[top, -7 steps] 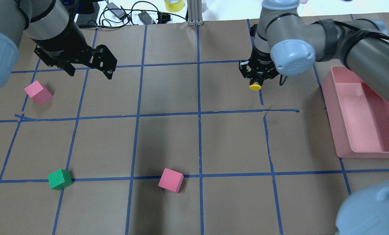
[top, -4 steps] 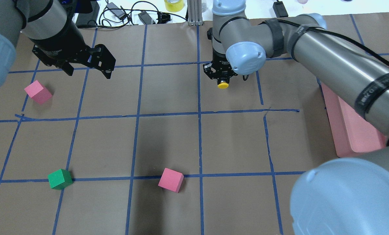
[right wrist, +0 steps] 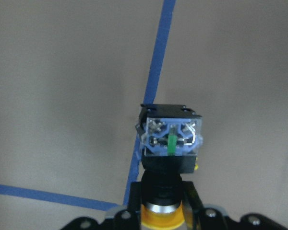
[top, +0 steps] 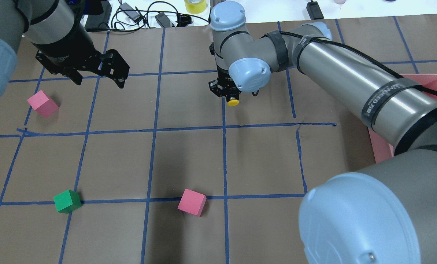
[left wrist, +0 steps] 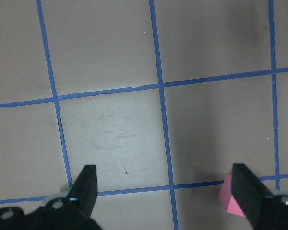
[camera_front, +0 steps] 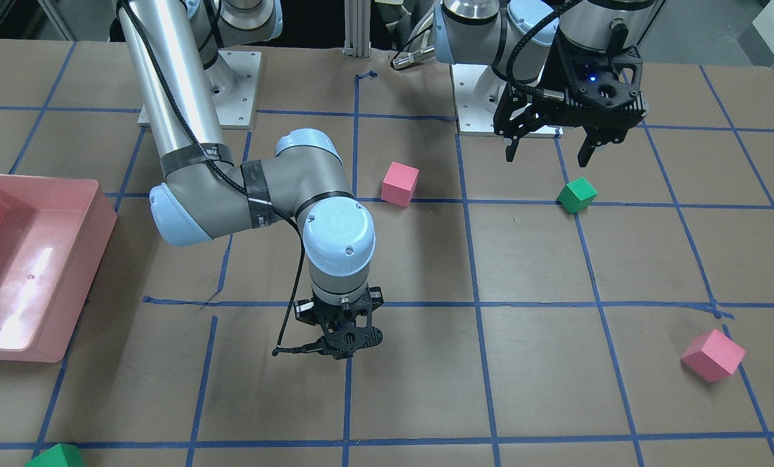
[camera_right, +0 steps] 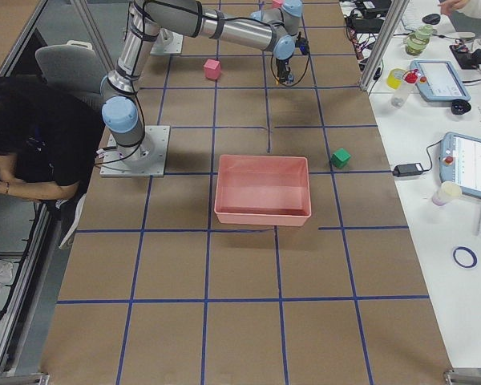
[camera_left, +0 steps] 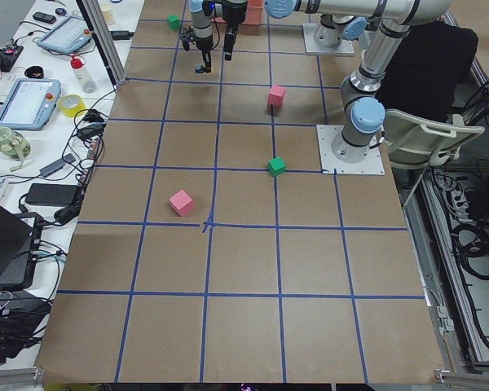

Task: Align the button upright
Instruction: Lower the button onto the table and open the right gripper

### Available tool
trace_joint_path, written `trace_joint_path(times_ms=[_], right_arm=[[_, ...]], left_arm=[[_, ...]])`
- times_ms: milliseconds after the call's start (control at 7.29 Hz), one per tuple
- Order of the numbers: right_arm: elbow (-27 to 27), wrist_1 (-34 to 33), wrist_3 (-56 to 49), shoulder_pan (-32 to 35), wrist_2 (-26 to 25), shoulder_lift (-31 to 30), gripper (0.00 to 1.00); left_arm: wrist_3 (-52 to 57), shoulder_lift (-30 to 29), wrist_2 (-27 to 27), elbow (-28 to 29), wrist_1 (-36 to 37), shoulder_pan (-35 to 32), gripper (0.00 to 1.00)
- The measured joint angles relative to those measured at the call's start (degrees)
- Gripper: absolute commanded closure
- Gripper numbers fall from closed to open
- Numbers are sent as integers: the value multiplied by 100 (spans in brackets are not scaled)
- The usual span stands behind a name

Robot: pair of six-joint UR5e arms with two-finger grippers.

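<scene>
Your right gripper (top: 228,96) was clamped on the button (top: 233,102) by its black body, clear of the table, probably so it could be turned. The yellow cap sat by the fingers, and the terminal base (right wrist: 172,139) pointed beyond them, over a blue tape line (right wrist: 156,72). Your left gripper (top: 99,80) hung spread and empty. Compared with the earlier overhead pictures, the right hand had carried the button sideways toward the left hand, which had not stirred.

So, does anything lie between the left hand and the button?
No: in the overhead view only bare brown paper crossed by blue tape separates the left hand from the button.
</scene>
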Motion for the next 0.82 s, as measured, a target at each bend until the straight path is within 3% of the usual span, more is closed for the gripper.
trace_joint_path(times_ms=[412, 549, 686, 824], right_arm=[[2, -351, 152, 113, 61, 214, 100], [0, -419, 177, 157, 113, 240, 95], [-3, -474, 209, 183, 216, 253, 78], [0, -517, 224, 193, 280, 259, 2]], left_arm=[[-2, 5, -12, 1, 2, 11, 0], [-2, 1, -10, -4, 1, 10, 0], [-2, -9, -4, -8, 2, 9, 0], [0, -19, -2, -10, 6, 11, 0]])
